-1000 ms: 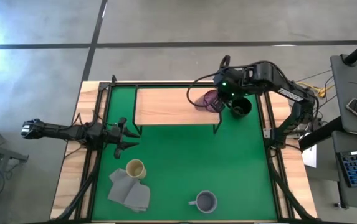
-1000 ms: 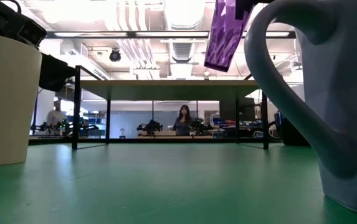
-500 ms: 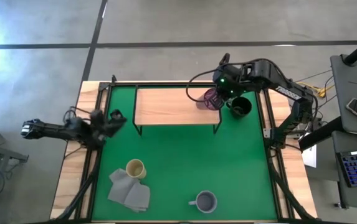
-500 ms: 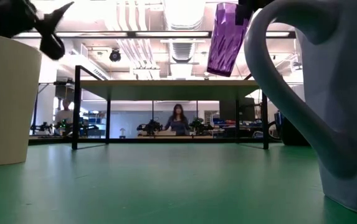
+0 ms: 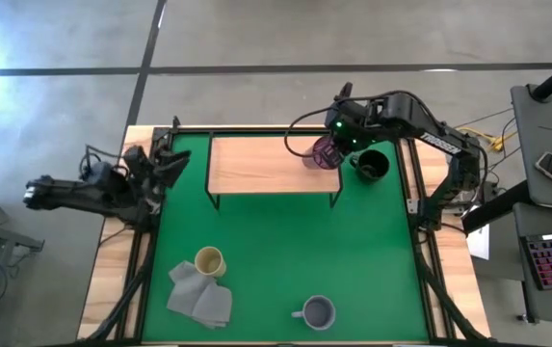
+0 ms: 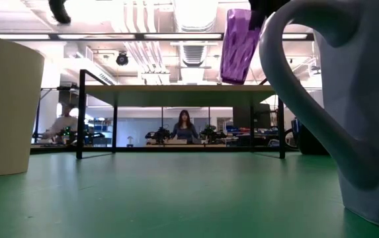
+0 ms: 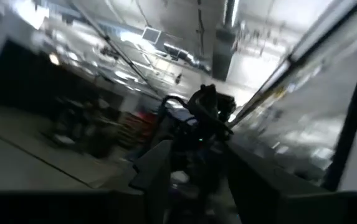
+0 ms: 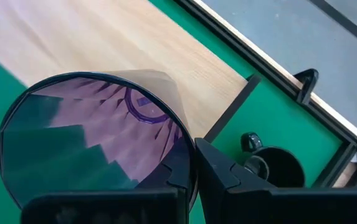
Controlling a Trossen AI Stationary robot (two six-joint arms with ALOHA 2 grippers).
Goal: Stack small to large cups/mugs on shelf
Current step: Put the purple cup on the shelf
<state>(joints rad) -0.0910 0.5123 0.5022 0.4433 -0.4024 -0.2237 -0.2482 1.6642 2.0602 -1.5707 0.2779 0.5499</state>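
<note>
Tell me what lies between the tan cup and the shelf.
Nothing: in the high view only bare green mat separates the tan cup from the shelf.

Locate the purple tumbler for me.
In the high view the purple tumbler is held by the right gripper above the right end of the shelf, with the black mug beside it on the mat.

Purple tumbler (image 8: 97, 143) above wooden shelf (image 8: 103, 43)

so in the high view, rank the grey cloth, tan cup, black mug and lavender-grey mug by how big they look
1. folded grey cloth, clearly largest.
2. lavender-grey handled mug and black handled mug: too alike to rank.
3. tan handleless cup, marginally smaller, if at all.
</note>
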